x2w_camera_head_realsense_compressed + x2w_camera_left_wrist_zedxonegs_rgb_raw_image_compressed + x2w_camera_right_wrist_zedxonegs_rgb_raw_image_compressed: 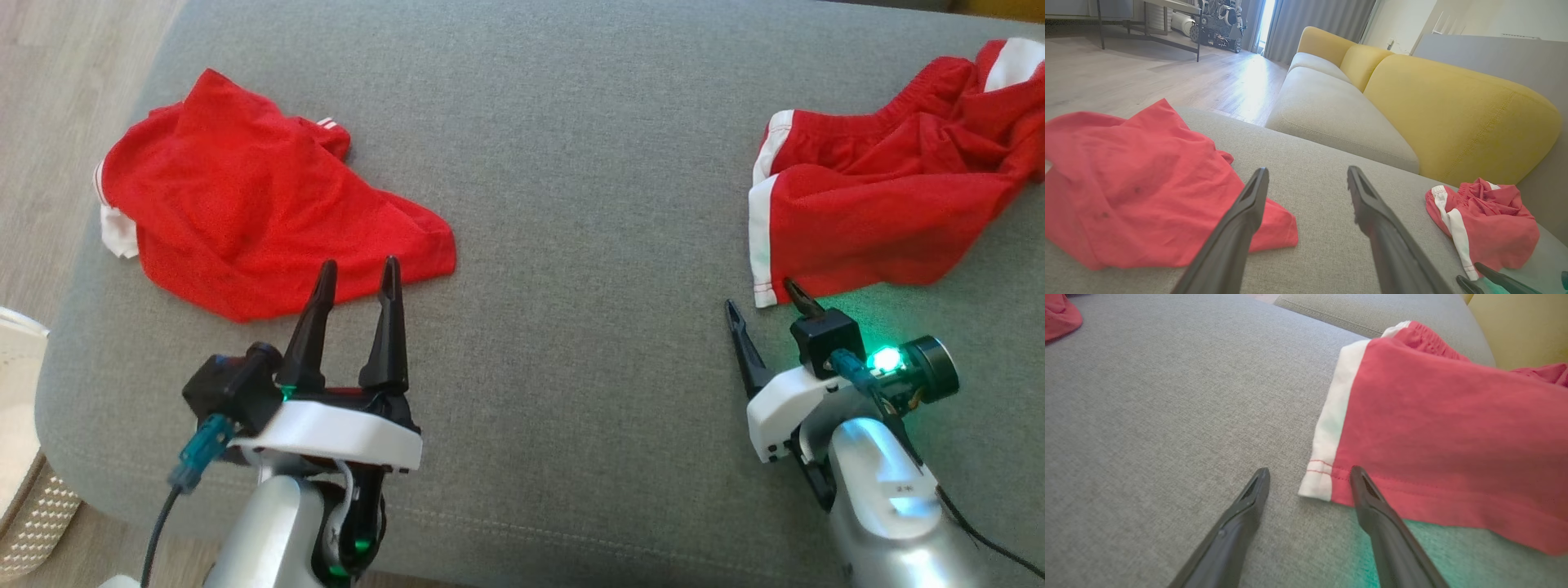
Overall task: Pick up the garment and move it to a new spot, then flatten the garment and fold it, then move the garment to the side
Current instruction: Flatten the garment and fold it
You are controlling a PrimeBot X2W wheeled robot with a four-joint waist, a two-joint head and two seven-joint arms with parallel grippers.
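Note:
Two red garments lie on the grey cushion [571, 204]. One is a crumpled red garment [245, 212] at the left, also in the left wrist view [1139, 183]. The other is a red garment with white side stripes [882, 204] at the right, seen close in the right wrist view [1445, 449]. My left gripper [359, 264] is open just in front of the left garment's near edge, with nothing between its fingers [1307, 170]. My right gripper [759, 294] is open at the striped garment's near left corner, its right fingertip [1357, 475] at the hem.
The grey cushion drops to wooden floor [49, 98] at the left. A white perforated basket [24, 490] stands at the lower left. A yellow sofa backrest [1453, 110] rises behind the cushion, and a second pale seat [1331, 110] continues beyond. Bare cushion lies between the two garments.

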